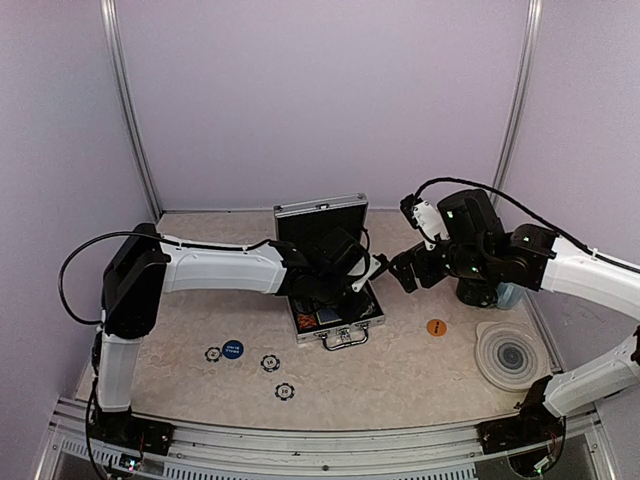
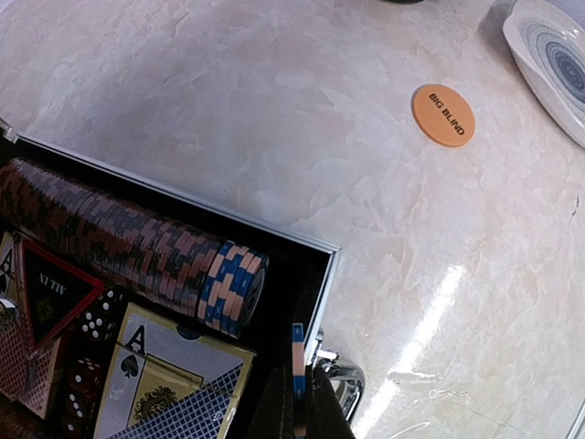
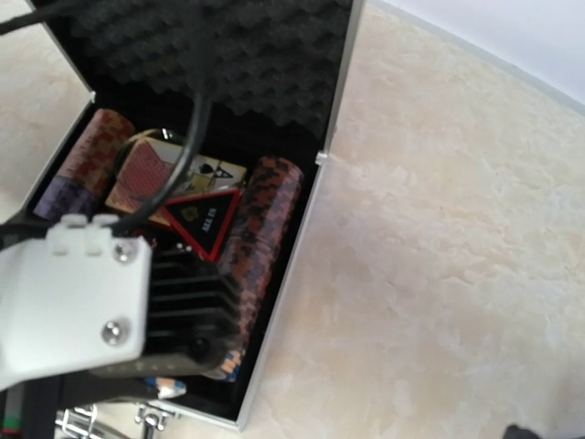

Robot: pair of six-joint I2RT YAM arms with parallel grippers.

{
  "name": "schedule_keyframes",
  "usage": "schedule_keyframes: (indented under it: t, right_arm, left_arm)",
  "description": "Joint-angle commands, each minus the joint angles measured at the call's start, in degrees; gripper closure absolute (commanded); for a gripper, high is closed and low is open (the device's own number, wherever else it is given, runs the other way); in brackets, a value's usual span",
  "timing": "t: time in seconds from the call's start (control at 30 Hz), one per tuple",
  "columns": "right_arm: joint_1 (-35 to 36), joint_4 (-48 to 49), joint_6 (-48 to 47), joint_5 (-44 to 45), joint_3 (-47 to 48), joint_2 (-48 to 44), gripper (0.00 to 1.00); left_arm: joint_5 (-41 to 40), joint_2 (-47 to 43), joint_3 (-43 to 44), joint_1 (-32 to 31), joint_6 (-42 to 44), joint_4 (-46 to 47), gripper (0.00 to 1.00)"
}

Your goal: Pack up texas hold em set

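Left on tabletop [image 1: 420,375]: loose black chips [image 1: 270,363] and blue button [image 1: 232,349], lettering too small to read. Centre: open case [image 1: 320,214]. Left gripper [image 2: 298,391] pinches blue-orange chip [image 2: 298,343] edge-on at case corner. Risk: may catch the rim or tip beside the chip row [image 2: 119,242]. Right gripper [image 1: 400,272]: open, how far cannot be told. Reads "BIG BLIND" on orange button [image 2: 443,114] and, apparently, "ALL IN" on triangle [image 2: 50,293].

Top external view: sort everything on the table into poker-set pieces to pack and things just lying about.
To pack: silver case, chip row, card decks, black triangle, chip held by left gripper, loose black chips, blue button, orange BIG BLIND button.

Lying about: ringed plate, pale-blue mug, mostly hidden.
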Motion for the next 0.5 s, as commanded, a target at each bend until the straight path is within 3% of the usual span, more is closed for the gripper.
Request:
schedule_keyframes:
  t: [0.0, 0.47]
  right_arm:
    - [-0.4, 0.36, 1.01, 0.68, -0.88, -0.91, 0.01]
    - [-0.38, 0.28, 0.68, 0.68, -0.83, 0.01, 0.01]
  left_arm:
    - [-2.4, 1.5, 2.22, 0.03, 1.31, 0.92, 1.0]
    - [-4.21, 4.2, 3.73, -0.01, 1.75, 1.89, 1.0]
